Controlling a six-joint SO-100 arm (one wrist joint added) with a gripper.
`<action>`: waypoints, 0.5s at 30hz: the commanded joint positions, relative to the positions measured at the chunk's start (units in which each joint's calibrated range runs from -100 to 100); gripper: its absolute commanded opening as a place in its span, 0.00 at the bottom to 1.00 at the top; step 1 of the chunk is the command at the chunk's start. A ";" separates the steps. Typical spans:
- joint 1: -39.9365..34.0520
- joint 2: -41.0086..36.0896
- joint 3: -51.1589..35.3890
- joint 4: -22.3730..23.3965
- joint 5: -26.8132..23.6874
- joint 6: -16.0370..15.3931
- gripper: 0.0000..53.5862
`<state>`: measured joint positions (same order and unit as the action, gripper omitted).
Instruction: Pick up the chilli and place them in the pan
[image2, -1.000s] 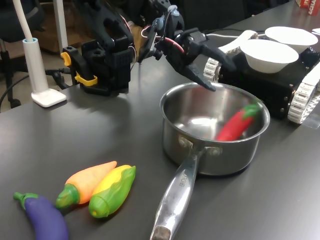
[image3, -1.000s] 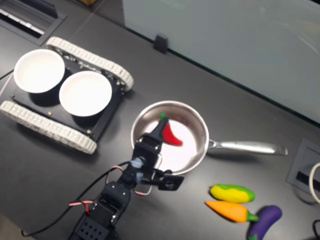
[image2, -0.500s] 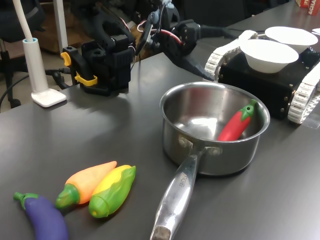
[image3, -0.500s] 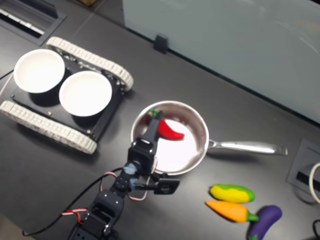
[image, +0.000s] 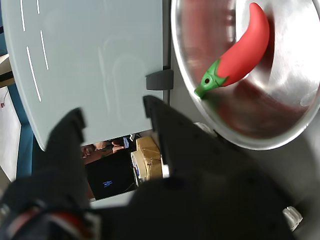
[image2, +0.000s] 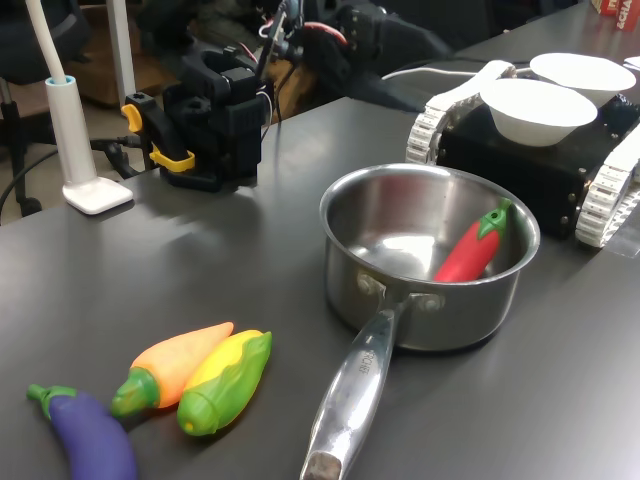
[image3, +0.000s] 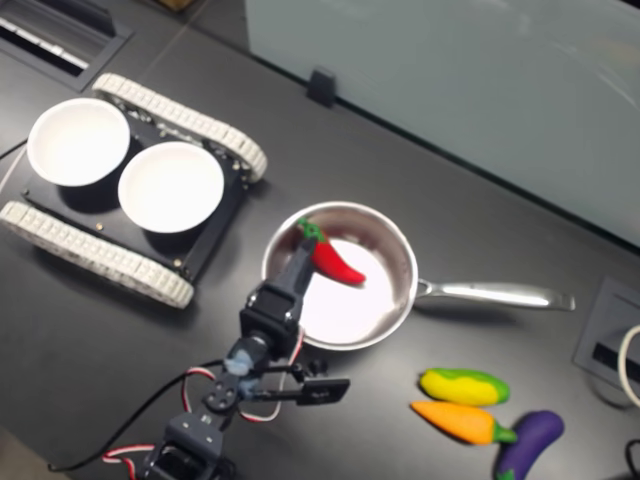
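The red chilli (image: 241, 46) with its green stem lies loose inside the steel pan (image: 292, 75), leaning against the wall on the first exterior view's right (image2: 476, 246). From above, the chilli (image3: 330, 257) rests near the pan's rim (image3: 405, 268) on the second exterior view's left. My gripper (image: 112, 120) is open with nothing between its black fingers (image: 159, 116). It hangs raised just outside the pan's rim, on the side away from the handle (image2: 350, 395). The arm (image2: 335, 22) is folded back high above its base.
An orange carrot toy (image2: 172, 366), a corn toy (image2: 226, 381) and a purple aubergine toy (image2: 92, 436) lie beside the pan handle. A tracked black vehicle (image2: 520, 170) carrying two white bowls (image2: 538, 110) stands beyond the pan. A white lamp base (image2: 96, 192) sits near the arm's base (image2: 215, 115).
The gripper has pulled up. The chilli has settled against the pan's wall and stays there.
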<state>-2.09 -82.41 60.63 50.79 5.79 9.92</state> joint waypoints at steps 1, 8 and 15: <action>-1.24 -5.02 -1.07 2.22 -0.63 0.50 0.00; -4.56 -8.31 -1.71 6.23 -1.90 0.50 0.00; -9.38 -11.18 -2.61 12.88 -3.17 0.33 0.00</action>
<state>-8.58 -91.16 60.63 60.48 3.35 10.19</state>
